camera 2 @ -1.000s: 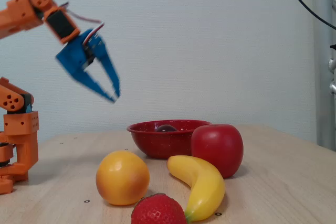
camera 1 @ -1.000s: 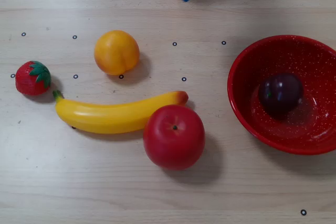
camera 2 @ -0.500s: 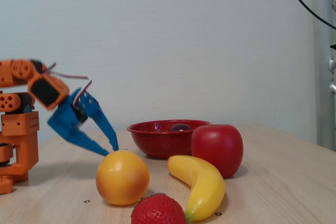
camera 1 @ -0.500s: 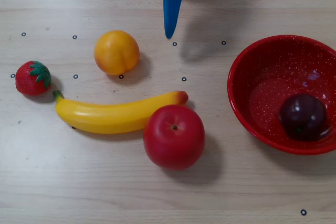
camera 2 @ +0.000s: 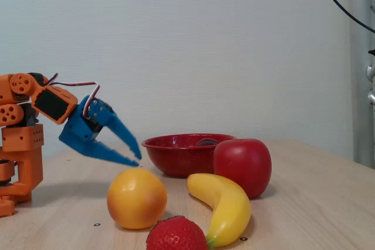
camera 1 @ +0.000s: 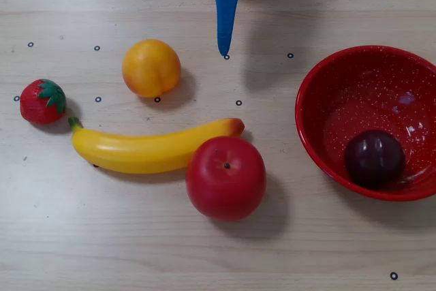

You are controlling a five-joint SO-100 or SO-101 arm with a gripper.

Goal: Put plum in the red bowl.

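Five toy fruits showed on the desk [camera 1: 204, 250], and the plum [camera 1: 374, 158] lay inside the red bowl [camera 1: 320, 86], low against its near wall in the overhead view. In the fixed view only a dark sliver of the plum [camera 2: 206, 142] rose above the bowl's rim, the rest hidden by the wall and by the apple [camera 2: 242, 165] in front. The bowl's right side was cut off by the overhead frame edge. The end effector [camera 2: 136, 160] hung empty, its two blue fingers closed, tips nearly meeting and just above the desk behind the orange [camera 2: 136, 198]. Overhead, only one blue finger [camera 1: 225, 18] could be made out, the arm above it cropped by the top edge. Bare desk lay open between that finger and the bowl. The banana [camera 1: 150, 148] touched the apple, left of the bowl; the strawberry [camera 1: 42, 101] sat farthest from the bowl, near the left edge.
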